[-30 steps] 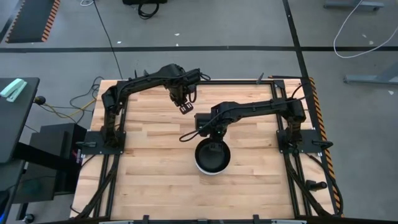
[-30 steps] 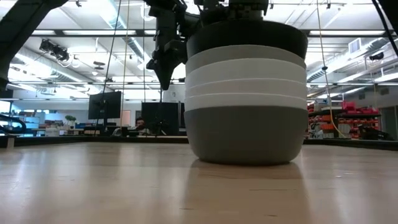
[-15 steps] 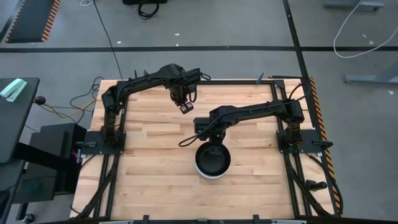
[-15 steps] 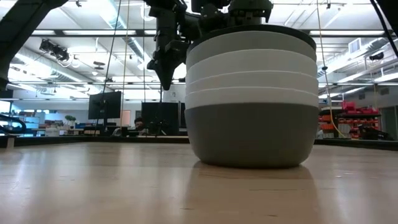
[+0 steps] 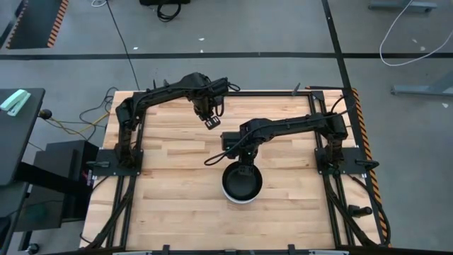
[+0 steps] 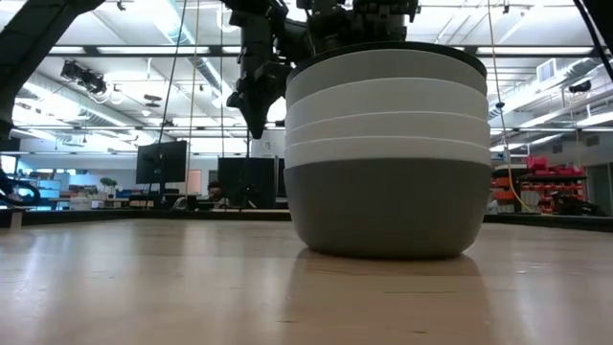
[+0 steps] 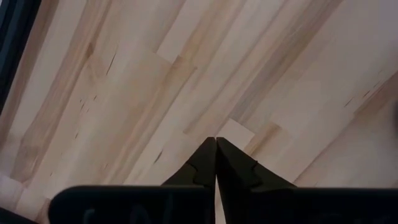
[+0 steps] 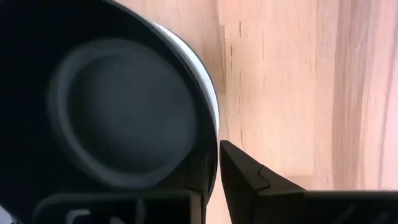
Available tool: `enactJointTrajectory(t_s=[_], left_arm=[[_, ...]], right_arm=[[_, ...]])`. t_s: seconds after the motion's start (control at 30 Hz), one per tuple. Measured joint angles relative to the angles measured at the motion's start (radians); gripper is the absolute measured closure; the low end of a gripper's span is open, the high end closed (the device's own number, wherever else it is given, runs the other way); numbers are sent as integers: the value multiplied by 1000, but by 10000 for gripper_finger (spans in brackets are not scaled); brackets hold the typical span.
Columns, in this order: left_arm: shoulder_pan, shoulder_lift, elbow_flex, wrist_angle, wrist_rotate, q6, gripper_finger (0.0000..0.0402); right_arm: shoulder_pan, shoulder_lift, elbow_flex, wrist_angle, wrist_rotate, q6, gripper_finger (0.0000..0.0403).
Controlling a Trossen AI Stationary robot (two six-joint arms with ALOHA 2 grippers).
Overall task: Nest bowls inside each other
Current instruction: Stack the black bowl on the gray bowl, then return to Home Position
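Observation:
The bowls stand nested in one stack (image 5: 242, 184) near the middle of the table. In the low view a dark grey bowl (image 6: 388, 206) is at the bottom, resting on the wood. White and light grey bowls sit in it, and the black bowl (image 8: 118, 112) lies inside on top. My right gripper (image 8: 214, 168) points down over the stack's far rim (image 5: 244, 168), open, one finger inside the black bowl and one outside. My left gripper (image 5: 211, 123) hangs shut above bare wood toward the far edge, with nothing in it (image 7: 216, 142). My right gripper's fingers stand astride the far rim (image 8: 213, 134) of the black bowl from above, one inside and one outside. A thin gap shows beside the outer finger (image 8: 245, 174). Whether the inner finger touches the bowl I cannot tell. The bowl sits level in the stack.
A black frame rail (image 5: 226, 92) runs along the table's far edge, and the arm bases stand at the left and right edges. Bare wood (image 5: 177, 198) lies around the stack on the near and left sides.
The black bowl, which stood high above the stack's top rim a second ago, has sunk into the stack, first tilted, then level. Only its rim now shows above the light grey bowl. The stack has slid slightly toward the near edge.

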State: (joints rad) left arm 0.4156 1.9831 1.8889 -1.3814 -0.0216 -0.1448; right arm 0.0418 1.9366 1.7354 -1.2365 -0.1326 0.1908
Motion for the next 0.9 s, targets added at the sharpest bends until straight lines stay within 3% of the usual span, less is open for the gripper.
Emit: enactJointTrajectory(t_s=[0.33, 0.6, 0.73, 0.9], left_arm=[[0, 0, 0, 1, 0, 0, 376], [0, 0, 0, 18, -9, 4, 389], [-2, 0, 0, 25, -19, -63, 386], [-14, 0, 0, 24, -20, -131, 374]], right_arm=[[1, -102, 13, -61, 0, 32, 355], [22, -383, 12, -34, 43, 104, 354], [67, -541, 12, 30, 126, 157, 354], [131, -720, 12, 77, 139, 184, 354]])
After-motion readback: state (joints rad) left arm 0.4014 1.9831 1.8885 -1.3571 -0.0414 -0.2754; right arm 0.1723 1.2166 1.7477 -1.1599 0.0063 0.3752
